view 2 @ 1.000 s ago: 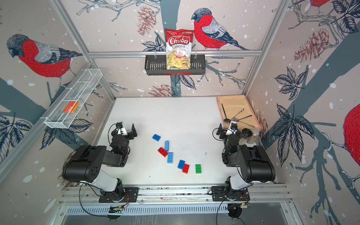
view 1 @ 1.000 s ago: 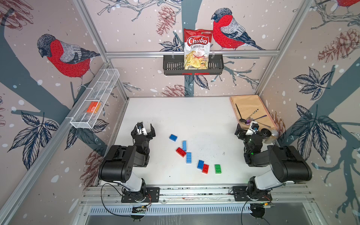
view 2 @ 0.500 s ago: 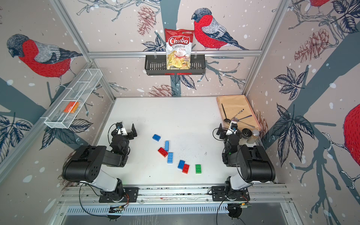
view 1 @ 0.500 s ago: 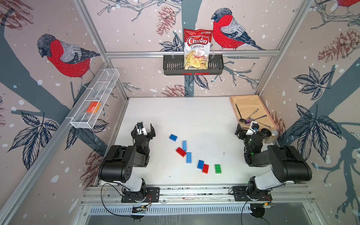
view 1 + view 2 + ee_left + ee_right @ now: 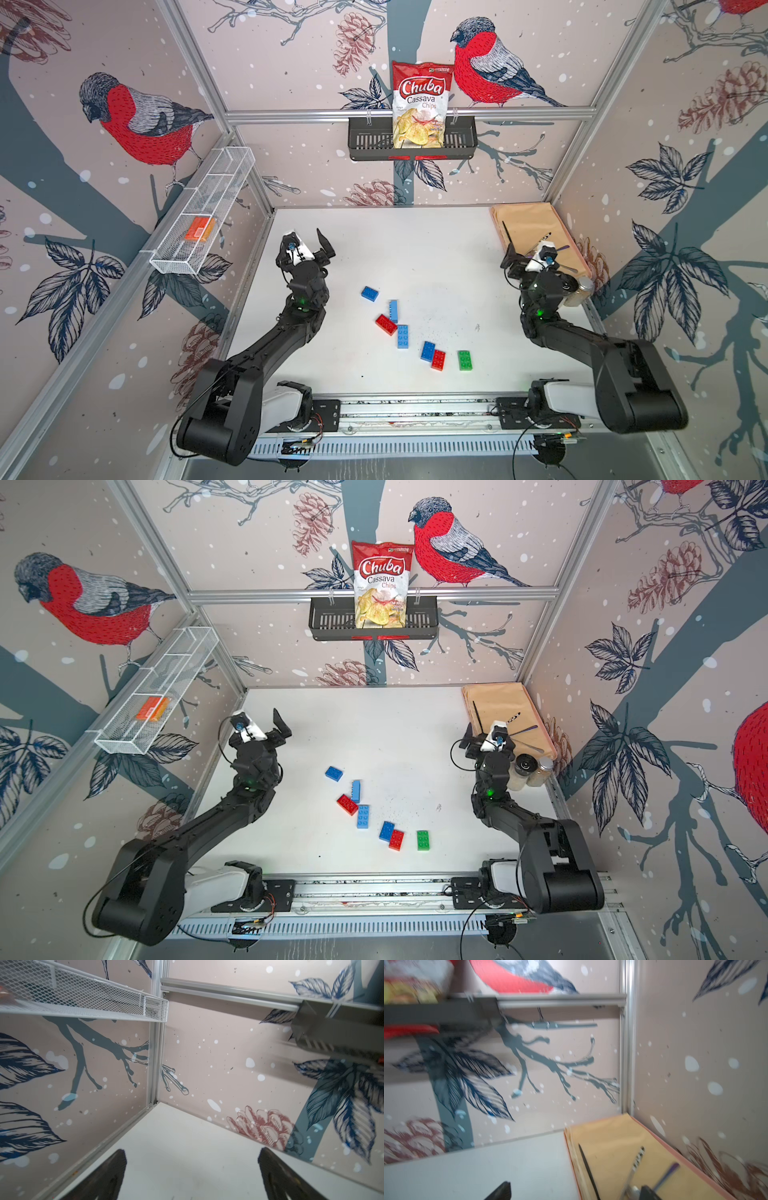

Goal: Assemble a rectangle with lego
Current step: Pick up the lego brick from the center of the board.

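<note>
Several lego bricks lie loose on the white table [image 5: 415, 249] between the two arms. In both top views I see a blue one [image 5: 369, 293] [image 5: 334, 773], a light blue one on its side [image 5: 393, 311], a red one [image 5: 386, 324] touching it, and a light blue one [image 5: 402, 336]. Nearer the front lie a blue [image 5: 428, 351] and a red brick [image 5: 438, 360] side by side, and a green brick [image 5: 465, 360]. My left gripper [image 5: 307, 245] [image 5: 192, 1153] is open and empty, left of the bricks. My right gripper [image 5: 530, 251] [image 5: 576, 1186] is open and empty at the right.
A tan mat [image 5: 528, 224] with spoons lies at the back right, just ahead of the right gripper. Two jars [image 5: 584, 291] stand by the right wall. On the left wall a wire shelf [image 5: 208, 208] holds an orange piece [image 5: 200, 228]. A chips bag [image 5: 419, 104] sits in the back basket.
</note>
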`<state>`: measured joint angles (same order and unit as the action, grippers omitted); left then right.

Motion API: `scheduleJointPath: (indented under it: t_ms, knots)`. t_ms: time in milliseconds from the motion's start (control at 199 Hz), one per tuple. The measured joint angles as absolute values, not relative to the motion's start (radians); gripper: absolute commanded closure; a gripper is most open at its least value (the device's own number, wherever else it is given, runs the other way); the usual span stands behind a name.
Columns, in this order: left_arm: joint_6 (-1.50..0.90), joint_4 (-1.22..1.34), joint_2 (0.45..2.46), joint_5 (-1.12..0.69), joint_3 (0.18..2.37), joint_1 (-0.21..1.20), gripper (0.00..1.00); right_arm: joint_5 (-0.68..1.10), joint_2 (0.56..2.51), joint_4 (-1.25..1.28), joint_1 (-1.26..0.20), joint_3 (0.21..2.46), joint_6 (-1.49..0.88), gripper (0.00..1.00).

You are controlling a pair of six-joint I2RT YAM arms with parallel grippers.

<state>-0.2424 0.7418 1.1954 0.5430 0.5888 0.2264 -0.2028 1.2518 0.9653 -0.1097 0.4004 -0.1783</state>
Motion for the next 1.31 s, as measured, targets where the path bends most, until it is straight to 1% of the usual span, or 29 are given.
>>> scheduleJointPath:
  t_ms: [50,121,176,241,322,392,452,533,688,789,950,1070,1141,1306]
  knots:
    - [-0.31,0.686,1.185,0.476,0.625,0.215,0.01,-0.153,1.217,0.895,-0.089,0.444,-0.28,0.0]
    - [-0.372,0.671,1.171,0.346,0.62,0.212,0.02,-0.024,1.206,0.847,-0.059,0.475,-0.377,0.0]
    - [-0.401,0.649,1.173,0.26,0.618,0.226,0.03,0.058,1.207,0.805,-0.067,0.483,-0.424,0.01]
    - [-0.415,0.571,1.197,0.219,0.666,0.269,0.05,0.12,1.209,0.733,-0.104,0.505,-0.451,0.02]
    - [-0.413,0.446,1.261,0.19,0.788,0.344,0.07,0.11,1.221,0.63,-0.185,0.573,-0.447,0.04]
    - [-0.415,0.334,1.318,0.178,0.867,0.399,0.09,0.07,1.259,0.545,-0.262,0.656,-0.426,0.08]
    - [-0.42,0.239,1.359,0.15,0.898,0.437,0.12,0.038,1.306,0.477,-0.294,0.713,-0.416,0.12]
    - [-0.421,0.118,1.396,0.097,0.907,0.477,0.13,0.009,1.366,0.379,-0.313,0.77,-0.41,0.16]
    - [-0.389,-0.02,1.401,-0.001,0.92,0.562,0.13,0.001,1.453,0.195,-0.367,0.873,-0.395,0.16]
    - [-0.332,-0.1,1.419,-0.032,0.976,0.659,0.13,-0.009,1.473,0.1,-0.403,0.917,-0.391,0.14]
    - [-0.279,-0.287,1.559,0.006,1.129,0.861,0.15,-0.098,1.477,-0.006,-0.364,0.944,-0.401,0.13]
    - [-0.28,-0.41,1.618,0.007,1.15,0.982,0.16,-0.129,1.481,-0.033,-0.31,0.936,-0.43,0.13]
    - [-0.288,-0.453,1.624,-0.006,1.147,1.014,0.17,-0.137,1.492,-0.038,-0.294,0.924,-0.45,0.13]
    - [-0.344,-0.501,1.607,0.015,1.141,1.015,0.18,-0.102,1.525,-0.054,-0.288,0.911,-0.463,0.13]
